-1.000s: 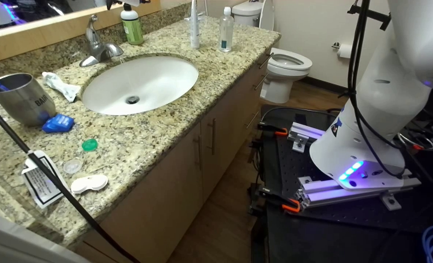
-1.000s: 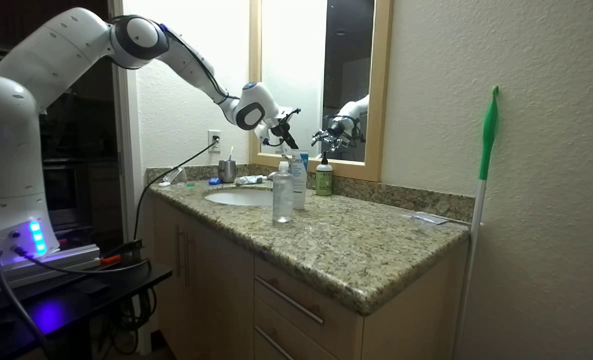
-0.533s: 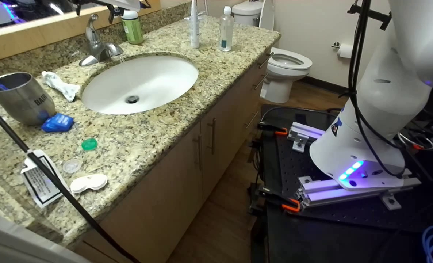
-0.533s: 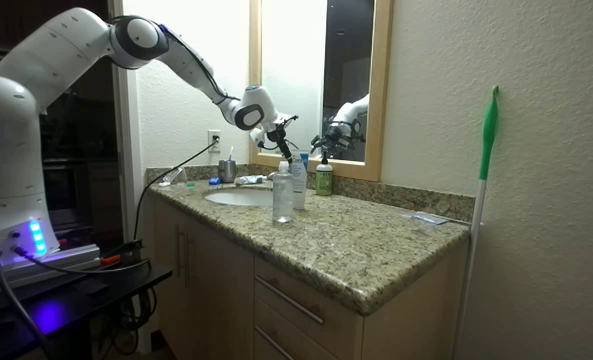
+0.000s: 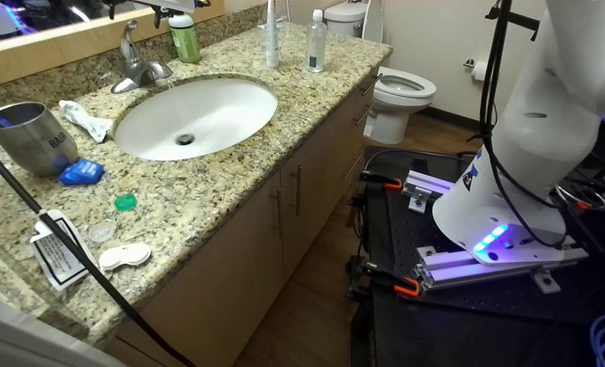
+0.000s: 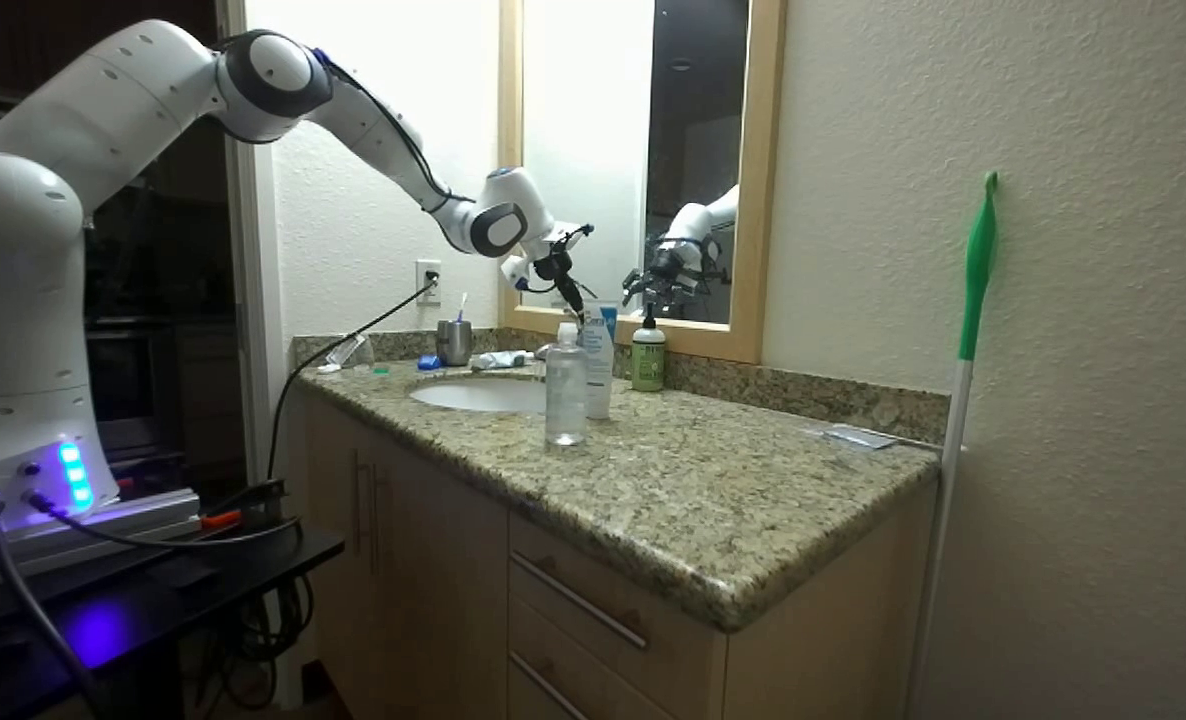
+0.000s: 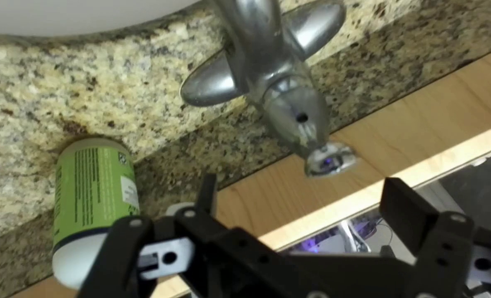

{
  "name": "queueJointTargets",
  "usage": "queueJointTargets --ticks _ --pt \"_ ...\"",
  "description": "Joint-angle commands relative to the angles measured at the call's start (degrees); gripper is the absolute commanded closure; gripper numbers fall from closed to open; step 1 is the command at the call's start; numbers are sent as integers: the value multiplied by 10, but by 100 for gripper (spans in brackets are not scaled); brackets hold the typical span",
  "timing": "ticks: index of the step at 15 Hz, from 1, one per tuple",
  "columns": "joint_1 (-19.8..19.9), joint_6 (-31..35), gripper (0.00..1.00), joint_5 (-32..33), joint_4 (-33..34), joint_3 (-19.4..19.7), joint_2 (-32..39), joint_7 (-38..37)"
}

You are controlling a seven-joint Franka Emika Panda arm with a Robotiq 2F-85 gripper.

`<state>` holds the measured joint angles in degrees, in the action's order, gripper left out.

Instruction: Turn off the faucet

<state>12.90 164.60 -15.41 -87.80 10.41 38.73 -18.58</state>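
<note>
The silver faucet (image 5: 138, 71) stands behind the white basin (image 5: 205, 120), its lever upright. A thin stream of water appears to fall from its spout. My gripper (image 5: 135, 12) is at the top of that exterior view, one fingertip on either side of the lever top and above it. In the wrist view the faucet (image 7: 270, 58) points its lever tip toward the gap between the two fingers of the gripper (image 7: 302, 194), which is open and empty. The lever is apart from both fingers. In an exterior view the gripper (image 6: 579, 305) points down behind the bottles; the faucet is mostly hidden there.
A green soap bottle (image 7: 92, 190) stands close beside the left finger. The wooden mirror frame (image 7: 411, 136) and the mirror are just behind the faucet. A white tube (image 5: 272, 43) and a clear bottle (image 5: 316, 46) stand right of the basin; a steel cup (image 5: 37, 140) stands left.
My gripper has come down and tilted more downward over the faucet since a second ago, then risen slightly in the last half second. The faucet and counter objects have not moved.
</note>
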Motion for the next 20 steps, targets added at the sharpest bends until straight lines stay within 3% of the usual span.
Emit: queueJointTargets --ticks 1,5,11,16,20 --pt "-4 6 0 12 2 13 1 -6" --pt "-6 7 0 14 2 16 1 -8" --pt "-27 -20 0 44 -6 56 23 -27" --pt "-3 -44 0 27 -2 13 16 0" --pt "27 -61 0 5 -16 -43 -10 41"
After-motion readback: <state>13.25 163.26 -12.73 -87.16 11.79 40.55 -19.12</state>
